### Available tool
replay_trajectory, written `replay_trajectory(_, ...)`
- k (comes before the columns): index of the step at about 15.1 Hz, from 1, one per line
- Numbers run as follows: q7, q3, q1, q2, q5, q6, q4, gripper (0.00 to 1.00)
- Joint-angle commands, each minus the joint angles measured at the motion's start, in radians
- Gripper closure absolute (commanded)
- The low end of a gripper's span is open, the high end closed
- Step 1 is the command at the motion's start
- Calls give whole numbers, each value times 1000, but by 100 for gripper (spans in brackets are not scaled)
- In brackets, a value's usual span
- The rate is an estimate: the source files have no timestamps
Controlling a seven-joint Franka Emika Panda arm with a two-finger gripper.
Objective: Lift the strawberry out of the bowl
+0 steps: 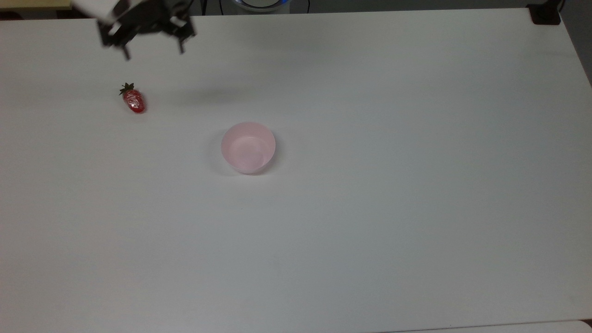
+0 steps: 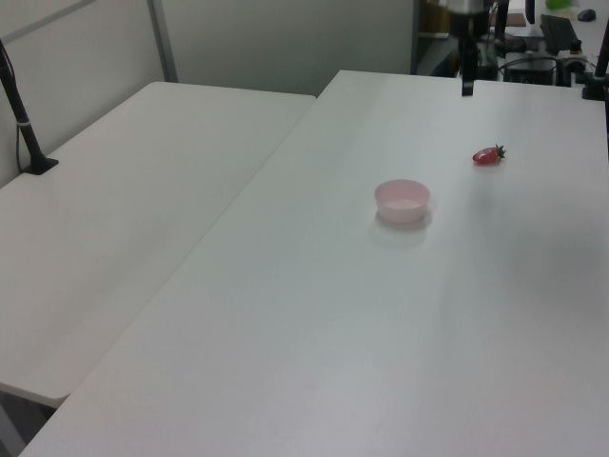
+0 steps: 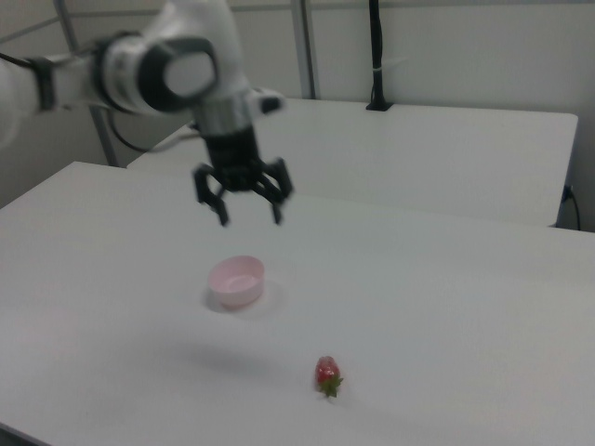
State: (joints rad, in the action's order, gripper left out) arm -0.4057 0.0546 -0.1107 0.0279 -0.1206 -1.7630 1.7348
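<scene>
The red strawberry (image 1: 133, 100) (image 2: 487, 155) (image 3: 326, 373) lies on its side on the white table, well outside the bowl, its green cap pointing to the top view's upper left. The pale pink bowl (image 1: 248, 147) (image 2: 402, 200) (image 3: 236, 281) stands upright near the table's middle and holds nothing. My gripper (image 1: 152, 48) (image 3: 250, 215) hangs high above the table with its black fingers spread open and nothing between them. In the top view it is up and slightly right of the strawberry.
A second white table (image 2: 124, 209) adjoins on the left view's left. A black post base (image 1: 545, 14) sits at the top view's upper right corner. Cables and equipment (image 2: 542, 38) stand behind the table's far end.
</scene>
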Motion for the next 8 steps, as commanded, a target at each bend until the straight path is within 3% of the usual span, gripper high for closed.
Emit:
replay_trajectory(1, 128, -94, -17, -72, 2, 71, 2, 0)
replay_trajectory(4, 273, -174, -30, -56, 30, 30, -12, 0)
replay_trajectory(8, 350, -161, -27, -43, 36, 4, -35, 0)
